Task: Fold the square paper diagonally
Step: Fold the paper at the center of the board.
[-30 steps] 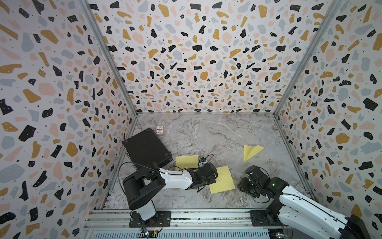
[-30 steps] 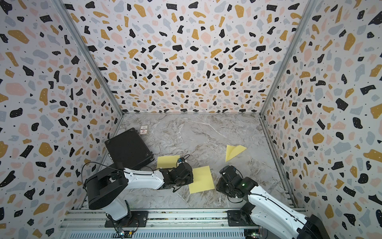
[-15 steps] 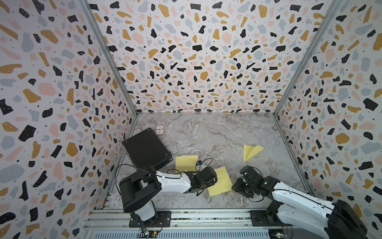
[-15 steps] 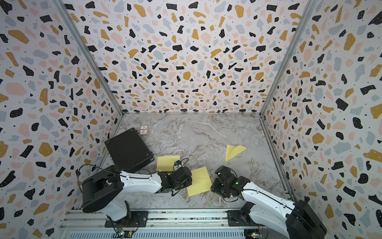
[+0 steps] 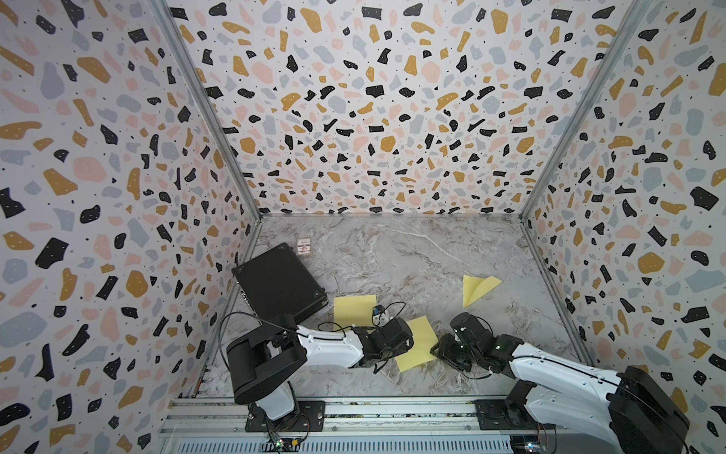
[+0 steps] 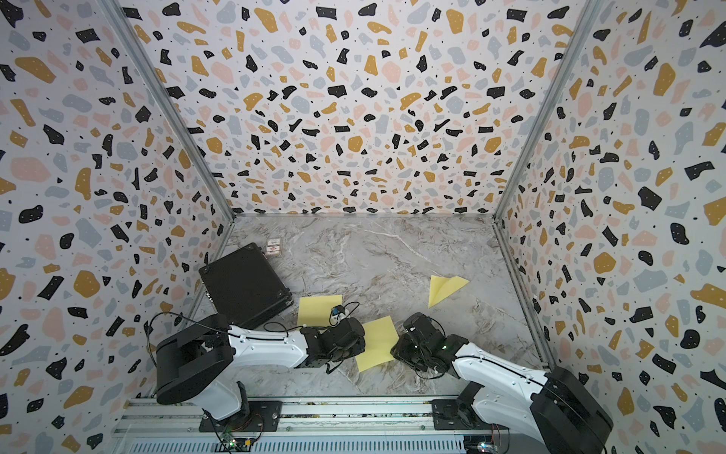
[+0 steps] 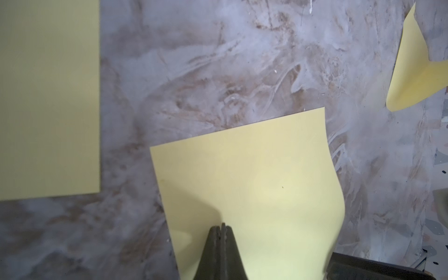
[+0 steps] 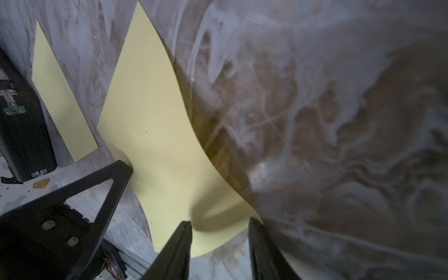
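Table [image 5: 393,251]: grey marbled top; everything below is placed against the yellow sheet I am working on.
Black case [image 5: 279,287]: flat on the table, well off from my sheet on my left arm's side, towards the back wall.
Left arm [image 5: 326,348]: white, lying low over the table and reaching up to my sheet's left edge.
Right arm [image 5: 550,365]: white, reaching to the opposite corner of my sheet.
Paper [image 5: 418,344]: the yellow square I am working on, lying between my two claws at the front of the table; in the right wrist view [image 8: 150,126] its near corner curls up off the marble and throws a shadow.
Spare sheet [image 5: 353,312]: flat yellow paper just behind my sheet, next to the black case, not touching it.
Folded sheet [image 5: 477,287]: yellow triangle with one flap lifted, well behind my sheet on the right-arm side.
Left claw [image 7: 223,226]: fingers pressed tight together, their tip resting on my sheet near its edge; I cannot tell if paper is pinched between them.
Right claw [image 8: 219,224]: about half open, its fingers straddling the raised corner of my sheet without clamping it.
Small card [image 5: 304,247]: far behind my sheet, beyond the case's back corner.
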{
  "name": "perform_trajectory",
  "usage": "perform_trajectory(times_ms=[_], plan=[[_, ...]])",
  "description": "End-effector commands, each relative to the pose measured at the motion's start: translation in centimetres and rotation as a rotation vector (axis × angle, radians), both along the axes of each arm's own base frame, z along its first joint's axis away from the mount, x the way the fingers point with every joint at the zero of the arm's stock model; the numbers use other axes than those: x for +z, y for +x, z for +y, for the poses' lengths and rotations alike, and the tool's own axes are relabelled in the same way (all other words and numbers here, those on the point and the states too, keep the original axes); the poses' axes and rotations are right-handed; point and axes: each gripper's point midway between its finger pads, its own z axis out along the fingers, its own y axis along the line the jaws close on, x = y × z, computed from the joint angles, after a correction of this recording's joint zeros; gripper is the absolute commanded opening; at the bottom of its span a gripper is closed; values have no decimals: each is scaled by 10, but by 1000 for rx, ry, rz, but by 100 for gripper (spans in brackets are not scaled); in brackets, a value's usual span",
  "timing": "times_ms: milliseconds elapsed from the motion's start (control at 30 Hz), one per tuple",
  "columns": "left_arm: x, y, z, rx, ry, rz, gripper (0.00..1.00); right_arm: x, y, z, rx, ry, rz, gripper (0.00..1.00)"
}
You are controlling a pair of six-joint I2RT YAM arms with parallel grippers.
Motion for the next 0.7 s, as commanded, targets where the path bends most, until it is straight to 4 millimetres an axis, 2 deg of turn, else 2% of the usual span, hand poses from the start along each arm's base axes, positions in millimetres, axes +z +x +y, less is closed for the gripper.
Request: perform_trajectory(times_ms=[0,300,467,667], plan=[[-36,-24,45,-3,184,90,0,-9,5,-5,-50,1,-31,47],[-39,-24,45,-8,192,88,0,19,34,25,-53,161,-180,52],[-39,-24,47,-2,189,83,0,48,50,45,-11,296,-327,54],[-41,-25,48,5,190,85,0,81,56,67,60,430,-444,56]])
